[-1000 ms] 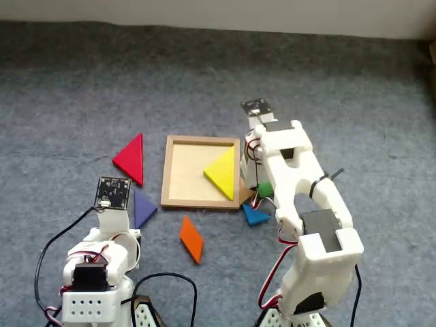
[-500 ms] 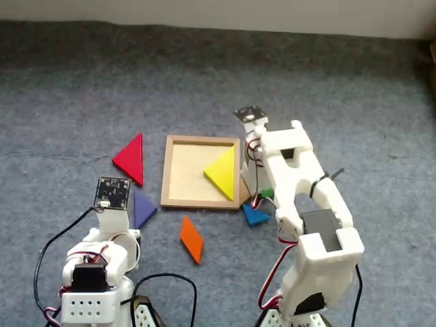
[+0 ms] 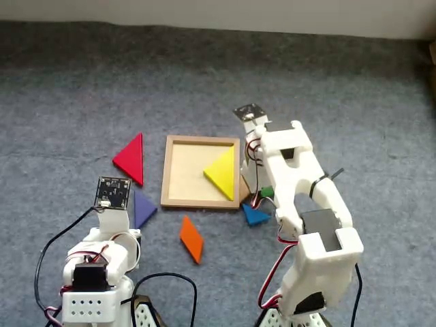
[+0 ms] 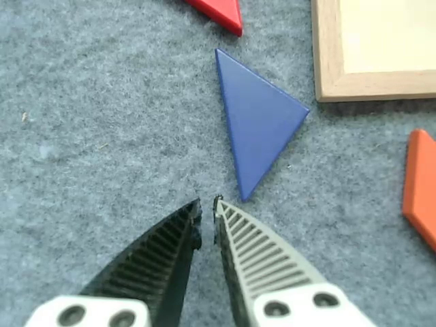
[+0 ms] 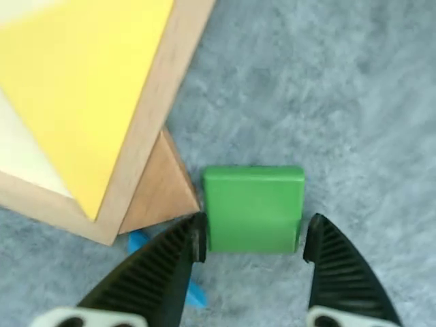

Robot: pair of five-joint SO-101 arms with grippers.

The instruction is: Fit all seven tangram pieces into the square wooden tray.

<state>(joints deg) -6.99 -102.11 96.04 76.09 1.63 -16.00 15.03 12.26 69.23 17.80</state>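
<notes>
Nearest the arm bases, the left gripper (image 4: pixel 206 204) is hovering low over the grey carpet (image 4: pixel 82 102) with its jaws pressed together, the tips just short of the sharp corner of the dark blue triangle (image 4: pixel 259 122). The orange parallelogram (image 3: pixel 191 238) is lying near that triangle, on the carpet in front of the tray's near edge. The light blue triangle (image 3: pixel 256 216) is resting off the tray's near right corner. A little farther out, the right gripper (image 5: pixel 252 235) has the green square (image 5: pixel 253 208) between its two open jaws, just beside the brown triangle (image 5: pixel 160 191). That brown piece is lying against the outside of the square wooden tray (image 3: pixel 165 178). Inside the tray, the yellow triangle (image 3: pixel 223 172) is sitting against the right wall. The red triangle (image 3: pixel 131 159) is lying on the carpet left of the tray, near it but apart
</notes>
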